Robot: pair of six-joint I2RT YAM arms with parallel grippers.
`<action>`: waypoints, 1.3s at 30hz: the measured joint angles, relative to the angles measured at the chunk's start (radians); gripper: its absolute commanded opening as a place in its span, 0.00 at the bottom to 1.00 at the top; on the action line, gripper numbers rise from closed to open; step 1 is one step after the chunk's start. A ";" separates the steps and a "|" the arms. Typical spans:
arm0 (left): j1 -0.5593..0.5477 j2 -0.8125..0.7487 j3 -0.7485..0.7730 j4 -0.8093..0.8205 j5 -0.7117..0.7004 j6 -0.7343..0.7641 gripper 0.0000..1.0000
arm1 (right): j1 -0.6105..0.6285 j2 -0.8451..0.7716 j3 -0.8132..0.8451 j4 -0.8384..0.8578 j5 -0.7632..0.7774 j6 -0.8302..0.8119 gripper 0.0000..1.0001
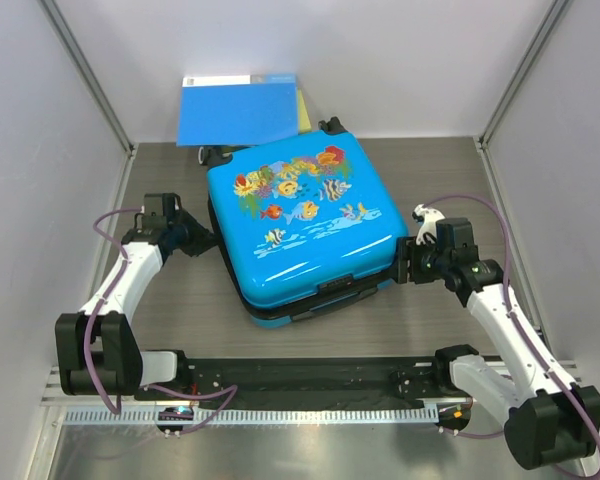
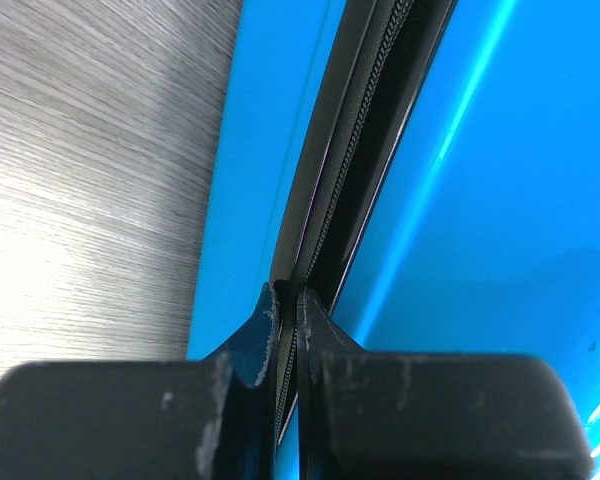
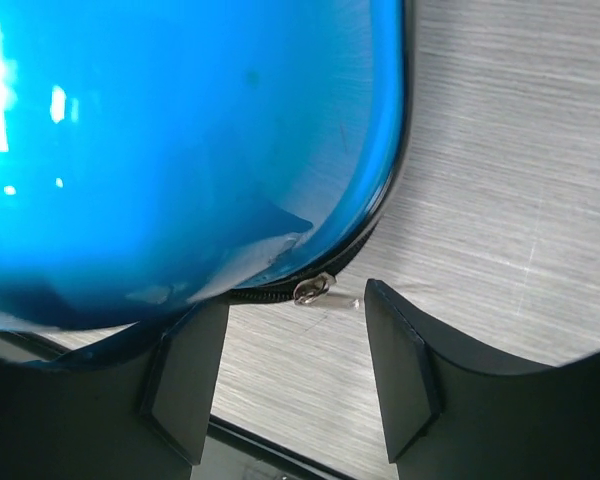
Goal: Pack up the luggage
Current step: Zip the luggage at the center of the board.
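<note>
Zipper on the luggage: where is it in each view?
Top external: zipper along the near edge of the luggage.
Left wrist: diagonal through the centre.
Right wrist: under the shell's lower edge, ending at the metal pull.
Shared landmark: wood-grain table.

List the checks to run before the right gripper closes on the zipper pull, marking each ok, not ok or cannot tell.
1. Lid of the luggage down on its base: ok.
2. Fingers of the right gripper either side of the zipper pull: ok.
3. Right jaws open: ok.
4. The left gripper shut at the zipper seam: ok.
5. Left gripper holding anything: cannot tell.
6. Seam zipped all round: cannot tell.
</note>
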 measured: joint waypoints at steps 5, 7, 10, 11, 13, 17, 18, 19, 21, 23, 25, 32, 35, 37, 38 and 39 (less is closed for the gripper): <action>0.000 -0.001 -0.001 0.000 -0.003 -0.002 0.00 | -0.002 0.034 0.007 0.009 -0.043 -0.034 0.58; 0.000 -0.001 -0.001 0.000 -0.003 -0.003 0.00 | -0.004 0.048 0.011 0.013 -0.065 -0.044 0.52; 0.000 -0.001 -0.001 0.001 -0.006 -0.003 0.00 | -0.007 0.059 0.019 0.007 -0.087 -0.047 0.50; 0.002 -0.001 -0.001 0.001 -0.007 -0.003 0.00 | -0.008 0.062 0.023 0.001 -0.091 -0.044 0.50; 0.004 -0.001 -0.001 0.001 -0.007 -0.003 0.00 | -0.008 0.064 0.027 -0.007 -0.094 -0.032 0.49; 0.004 -0.001 -0.001 0.001 -0.007 -0.003 0.00 | -0.008 0.063 0.029 -0.013 -0.089 0.001 0.47; 0.004 -0.001 -0.001 0.001 -0.007 -0.003 0.00 | -0.008 0.066 0.032 -0.019 -0.088 0.013 0.46; 0.004 -0.001 -0.001 0.001 -0.007 -0.003 0.00 | -0.008 0.069 0.036 -0.025 -0.087 0.020 0.46; 0.004 -0.001 -0.001 0.002 -0.007 -0.003 0.00 | -0.008 0.084 0.050 -0.044 -0.087 0.032 0.45; 0.004 -0.001 -0.001 0.002 -0.007 -0.003 0.00 | -0.008 0.088 0.057 -0.056 -0.087 0.043 0.39; 0.004 -0.001 -0.001 0.002 -0.007 -0.003 0.00 | -0.008 0.088 0.058 -0.059 -0.085 0.058 0.33; 0.004 -0.001 -0.001 0.002 -0.007 -0.003 0.00 | -0.009 0.086 0.057 -0.068 -0.079 0.120 0.25; 0.004 -0.001 -0.001 0.002 -0.007 -0.003 0.00 | -0.010 0.077 0.051 -0.068 -0.078 0.142 0.27; 0.005 -0.001 -0.001 0.002 -0.008 -0.003 0.00 | -0.010 0.064 0.043 -0.067 -0.077 0.158 0.28; 0.006 -0.001 -0.001 0.002 -0.008 -0.003 0.00 | -0.010 0.052 0.035 -0.066 -0.079 0.167 0.30; 0.006 -0.001 -0.001 0.002 -0.008 -0.003 0.00 | -0.010 0.043 0.029 -0.066 -0.081 0.176 0.30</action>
